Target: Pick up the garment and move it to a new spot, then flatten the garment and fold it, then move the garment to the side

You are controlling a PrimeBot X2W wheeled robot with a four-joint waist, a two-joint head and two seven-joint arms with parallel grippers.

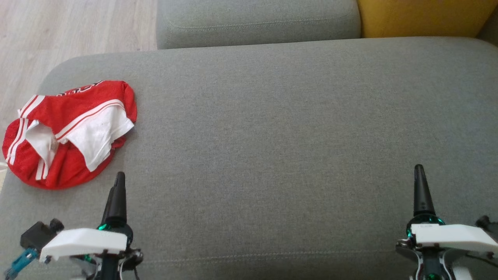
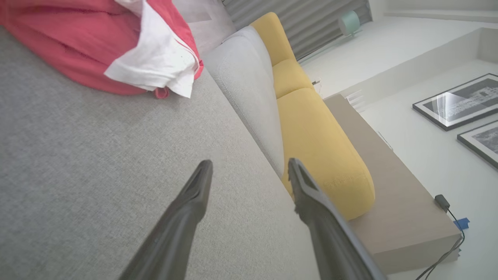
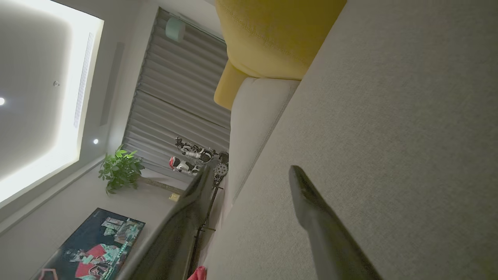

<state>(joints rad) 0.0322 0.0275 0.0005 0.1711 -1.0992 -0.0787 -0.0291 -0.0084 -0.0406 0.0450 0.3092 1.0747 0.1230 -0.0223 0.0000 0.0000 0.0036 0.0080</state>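
**A:** Where the seat runs out on the left, what lies there?

**B:** The garment (image 1: 70, 132). It is red cloth with white stripes and white panels showing, crumpled in a heap on the grey seat cushion (image 1: 272, 132). It hangs slightly over the cushion's left edge, and pale wooden floor (image 1: 58, 31) shows beyond it.

**A:** How does it sit against the nearest fingers?

**B:** It is ahead of the left gripper (image 1: 118, 179) and out to that gripper's outer side, near the fingertips but not touching them. In the left wrist view the heap lies past the tips, up and to the left, with bare grey fabric between the cloth and the fingers (image 2: 194, 194).

**A:** And the hold of those fingers?

**B:** They are spread wide and have hold of nothing. They hang just above the cushion, and the gap between them shows only upholstery.

**A:** What is between the two grippers?

**B:** Plain grey seat. A grey back cushion (image 1: 256, 19) lies farther on, past the fingertips.

**A:** And on the right?

**B:** From the head the right gripper (image 1: 419, 171) looks like a single dark spike, because the fingers are seen edge-on. Its own wrist view shows them parted as widely as the left pair, with nothing between them, and one finger (image 3: 323, 225) lies over bare grey fabric. A yellow cushion (image 1: 420, 17) sits ahead of these tips. The garment is well apart from this gripper, across the whole seat on the far side of the left fingers.
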